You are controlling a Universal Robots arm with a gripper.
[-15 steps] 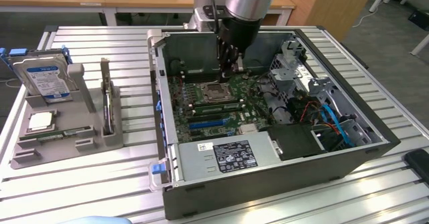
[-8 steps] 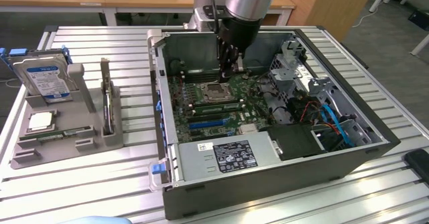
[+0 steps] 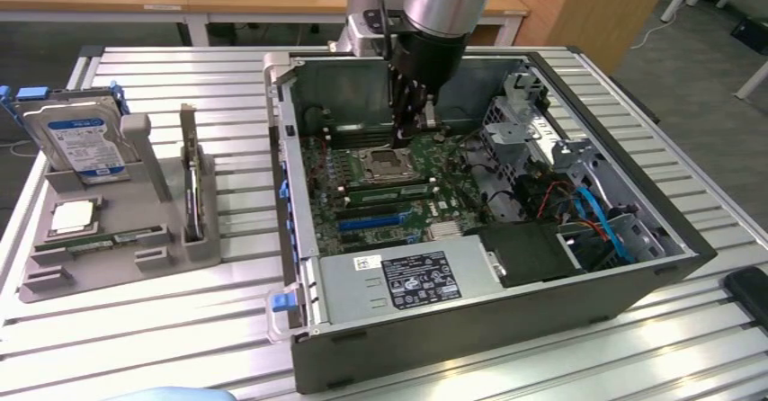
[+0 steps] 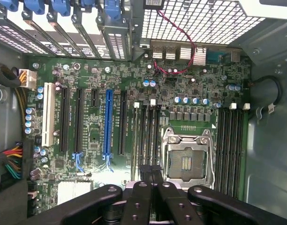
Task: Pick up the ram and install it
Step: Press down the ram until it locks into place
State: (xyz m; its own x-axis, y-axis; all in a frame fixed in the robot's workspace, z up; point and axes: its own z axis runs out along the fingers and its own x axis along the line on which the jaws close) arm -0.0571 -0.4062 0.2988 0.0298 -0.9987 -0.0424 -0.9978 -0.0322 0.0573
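Observation:
One ram [image 3: 189, 181] stands on edge in the grey holder [image 3: 120, 280] at the exterior view's left, outside the computer case. An expansion card stands upright in the same holder. My gripper [image 3: 408, 138] reaches down inside the open case, far from the ram, just above the motherboard by the empty processor socket [image 3: 387, 161]. In the wrist view the gripper [image 4: 151, 169] has its fingers pressed together with nothing visible between them. It hangs over the end of the dark memory slots [image 4: 147, 136] beside the socket [image 4: 185, 159].
The holder also carries a hard drive [image 3: 86, 145] with a blue-white label and a square silver processor [image 3: 75, 214]. Inside the case [image 3: 480, 347] are a power supply [image 3: 402, 284], drive cages and cables [image 3: 588, 212]. The case walls surround my arm.

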